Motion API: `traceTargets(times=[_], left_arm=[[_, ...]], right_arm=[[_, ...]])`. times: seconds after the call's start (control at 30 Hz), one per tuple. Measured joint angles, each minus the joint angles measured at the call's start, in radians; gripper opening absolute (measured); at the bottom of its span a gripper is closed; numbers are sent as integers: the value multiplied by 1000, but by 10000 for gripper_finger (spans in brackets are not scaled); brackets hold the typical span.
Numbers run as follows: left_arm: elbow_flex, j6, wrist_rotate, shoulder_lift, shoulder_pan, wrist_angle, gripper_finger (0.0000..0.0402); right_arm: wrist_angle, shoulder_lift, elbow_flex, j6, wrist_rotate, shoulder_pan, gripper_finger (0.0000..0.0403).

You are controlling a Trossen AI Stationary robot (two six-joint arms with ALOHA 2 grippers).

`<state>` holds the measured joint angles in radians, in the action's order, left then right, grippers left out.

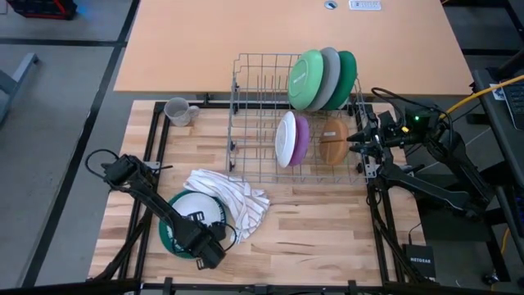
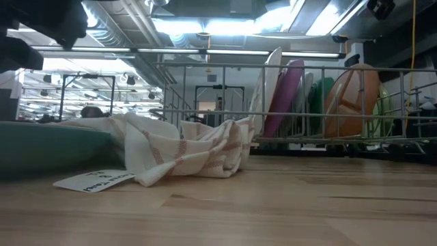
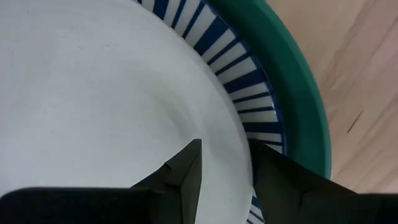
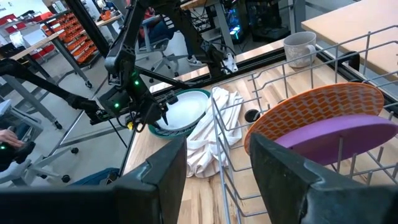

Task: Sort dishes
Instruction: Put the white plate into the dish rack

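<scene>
A: What is the left gripper [image 1: 206, 246] doing in the lower left of the high view?

B: It sits over a white plate [image 1: 196, 211] nested in a dark green dish [image 1: 167, 235]. In the left wrist view its fingers [image 3: 186, 177] straddle the white plate's rim, partly open, one on the inside and one over the blue striped border. I can't tell whether they press on it.

A: Anything crowding that stack?

B: The white cloth with reddish stripes [image 1: 233, 197] lies bunched against the stack's right side and drapes over its edge. In the low view the cloth [image 2: 177, 150] fills the middle, with a paper tag [image 2: 92, 181] lying in front of it.

A: And the rack?

B: The grey wire rack [image 1: 254, 123] stands in the upper middle. Light green [image 1: 304, 79], grey [image 1: 329, 78] and teal [image 1: 347, 78] plates stand on edge at its upper right. Below them stand a white plate [image 1: 285, 139] and a purple plate [image 1: 301, 138], with a brown plate [image 1: 332, 141] just beside.

A: The right gripper [image 1: 360, 147]?

B: At the rack's right edge, beside the brown plate, fingers parted and holding nothing; its fingertips reach over the rack's edge wires, close to the plate.

A: The mug?

B: A grey mug [image 1: 178, 111] stands alone left of the rack.
</scene>
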<state>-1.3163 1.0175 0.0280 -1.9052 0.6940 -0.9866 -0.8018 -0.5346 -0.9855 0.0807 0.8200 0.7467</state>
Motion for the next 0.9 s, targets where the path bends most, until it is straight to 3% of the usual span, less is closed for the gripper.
traceTargets(times=[0.13, 0.4, 0.9], left_arm=[[0, 1, -1, 0, -7, 0, 108], [-17, 6, 3, 0, -6, -42, 10], [-322, -74, 7, 1, -7, -346, 3]], right_arm=[[0, 0, 0, 0, 0, 0, 179], [6, 0, 0, -72, 23, 0, 179], [153, -9, 0, -170, 146, -1, 179]])
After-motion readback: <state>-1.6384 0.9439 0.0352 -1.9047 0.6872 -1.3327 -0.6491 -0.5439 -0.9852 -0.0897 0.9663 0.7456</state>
